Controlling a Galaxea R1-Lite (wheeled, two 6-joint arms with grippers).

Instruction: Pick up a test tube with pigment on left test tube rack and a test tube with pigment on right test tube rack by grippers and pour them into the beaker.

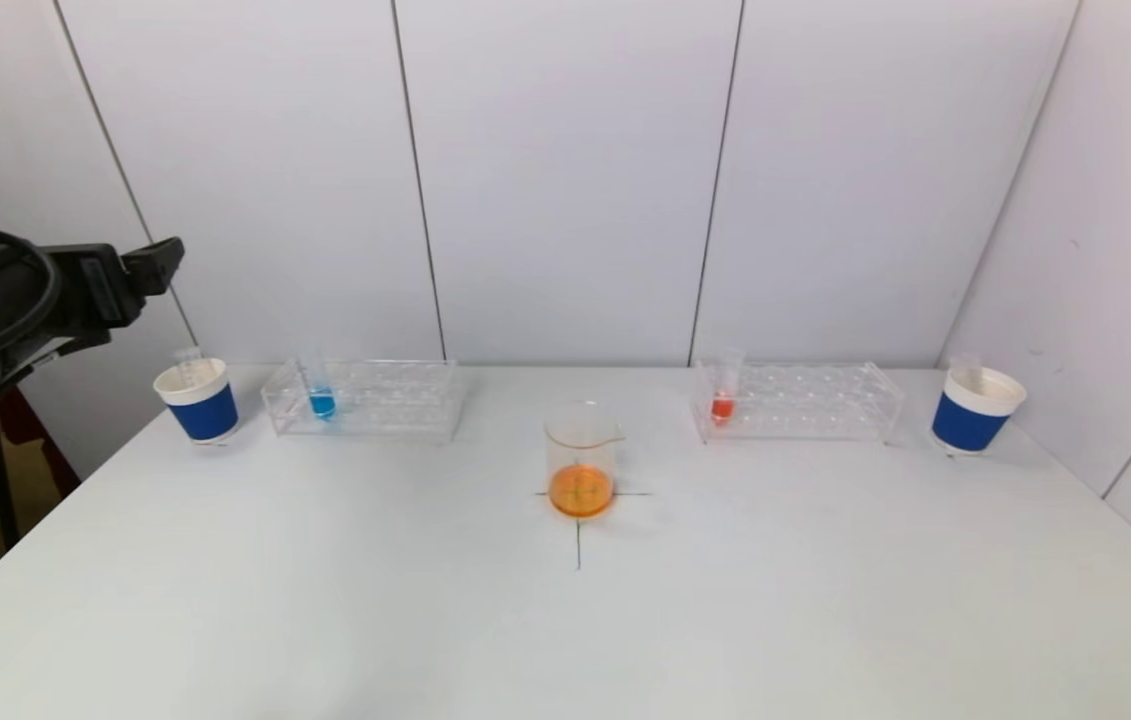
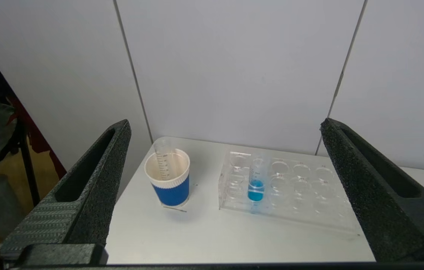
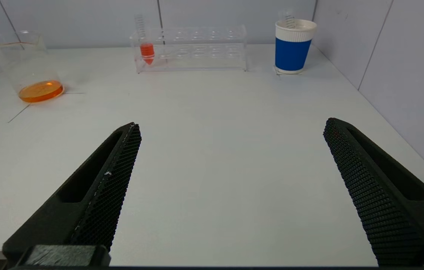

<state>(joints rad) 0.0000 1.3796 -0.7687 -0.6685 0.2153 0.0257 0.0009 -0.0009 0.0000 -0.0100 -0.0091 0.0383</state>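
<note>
1. My left hand (image 2: pixel 225 187) hangs high off the surface's (image 1: pixel 325 600) left edge, fingers spread wide, holding nothing.
2. My right hand (image 3: pixel 230 191) hovers well above the surface's front edge, also released and empty.
3. Blue tube (image 1: pixel 321 392) stands in the left rack (image 1: pixel 395 400), at its left end.
4. Red tube (image 1: pixel 723 396) stands in the right rack (image 1: pixel 815 402), at its left end.
5. Beaker (image 1: pixel 581 458) sits between the racks, nearer me, with orange liquid in the bottom.
6. A blue cup (image 1: pixel 198 400) stands outside each rack; each seems to hold an empty tube, hard to tell on the right.
</note>
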